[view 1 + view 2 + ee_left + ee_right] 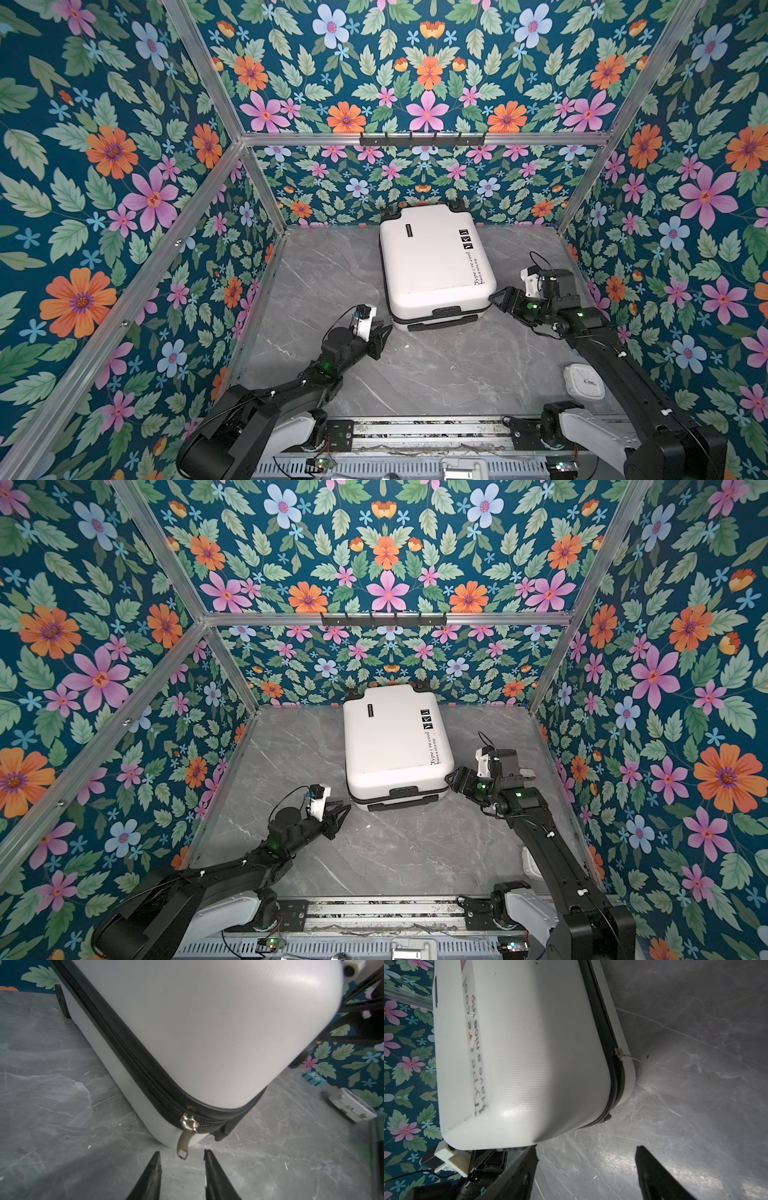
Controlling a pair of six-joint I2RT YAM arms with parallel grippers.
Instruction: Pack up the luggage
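Taking the middle of the table as the dial, the closed luggage blocks 12 o'clock, its far end up by the back wall. From 9 round to 6 the marble lies bare, leaving a wide passage. The left gripper stands off the case's near-left corner, jaws apart, with the zipper pull hanging at their gap. The right gripper crowds the near-right corner at 3. A white box lies at 4 — a small obstacle.

Grey marble-patterned tabletop, flat, marked with pale scratches. At 12 o'clock, by the back edge: white luggage, closed, lying flat on one shell, wheels toward the wall, handle toward 6 o'clock. At 4 o'clock, well apart from it, near the right edge: small white rounded-square device, lying flat.
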